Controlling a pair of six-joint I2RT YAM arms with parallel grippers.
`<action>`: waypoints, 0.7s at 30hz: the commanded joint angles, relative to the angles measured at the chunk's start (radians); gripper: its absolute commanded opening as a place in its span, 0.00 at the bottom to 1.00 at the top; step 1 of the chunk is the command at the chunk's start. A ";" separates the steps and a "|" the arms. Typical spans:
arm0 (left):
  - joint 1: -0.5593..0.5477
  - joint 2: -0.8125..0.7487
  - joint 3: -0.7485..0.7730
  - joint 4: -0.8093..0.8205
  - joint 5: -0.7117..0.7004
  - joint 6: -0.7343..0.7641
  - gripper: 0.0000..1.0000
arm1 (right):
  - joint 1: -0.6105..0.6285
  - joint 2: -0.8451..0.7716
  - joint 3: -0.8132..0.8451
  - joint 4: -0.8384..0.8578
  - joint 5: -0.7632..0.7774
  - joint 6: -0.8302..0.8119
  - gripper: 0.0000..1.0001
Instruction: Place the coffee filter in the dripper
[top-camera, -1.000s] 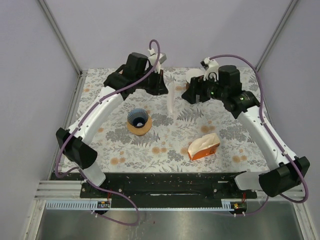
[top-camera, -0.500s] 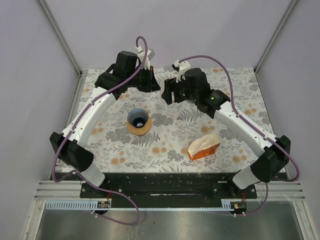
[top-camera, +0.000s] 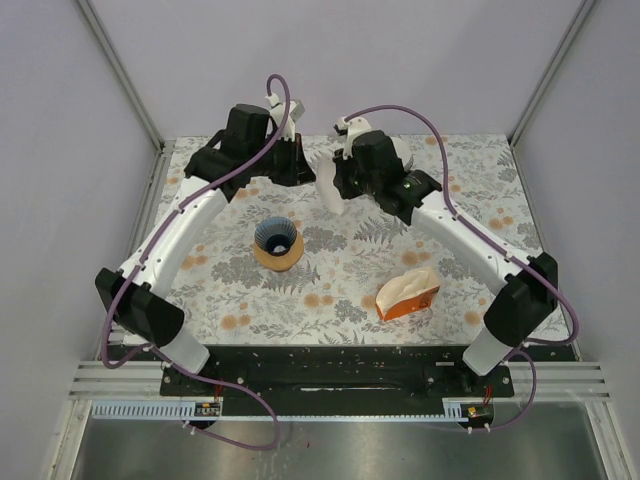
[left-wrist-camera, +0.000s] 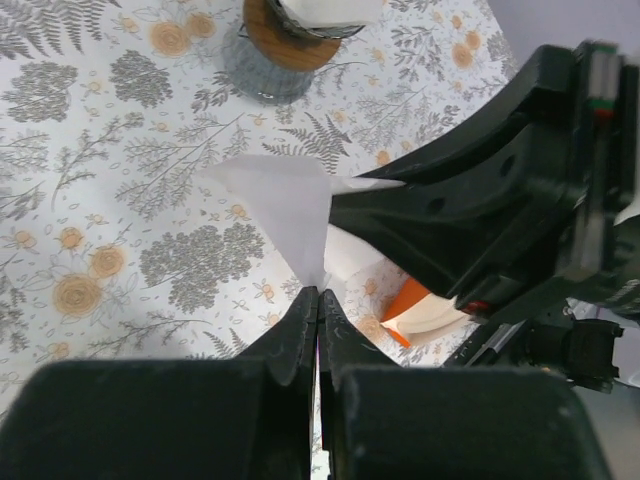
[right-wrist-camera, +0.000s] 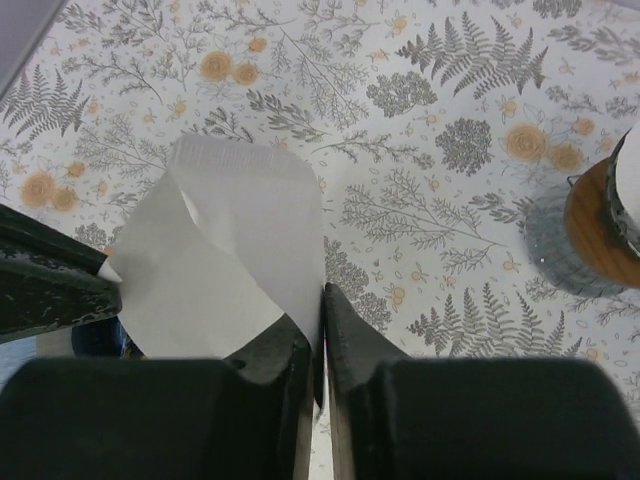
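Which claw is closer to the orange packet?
Right. The right gripper is beyond the orange packet, slightly leftward; the left gripper is farther left again, both shut on the paper filter.

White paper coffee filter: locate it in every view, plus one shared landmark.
Top external: the white paper filter is at far centre, between the arms.
Left wrist: centre of frame.
Right wrist: left of centre.
Landmark: ribbed dripper with wooden collar: left of centre, top edge, right edge.
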 joint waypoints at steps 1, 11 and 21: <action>0.026 -0.075 -0.002 -0.005 -0.054 0.075 0.00 | 0.006 0.002 0.127 -0.036 0.034 -0.032 0.11; 0.049 -0.196 0.003 -0.158 -0.061 0.265 0.54 | 0.006 0.172 0.495 -0.413 -0.141 -0.037 0.00; 0.245 -0.313 0.027 -0.226 0.015 0.277 0.84 | 0.109 0.379 0.930 -0.835 -0.228 -0.032 0.00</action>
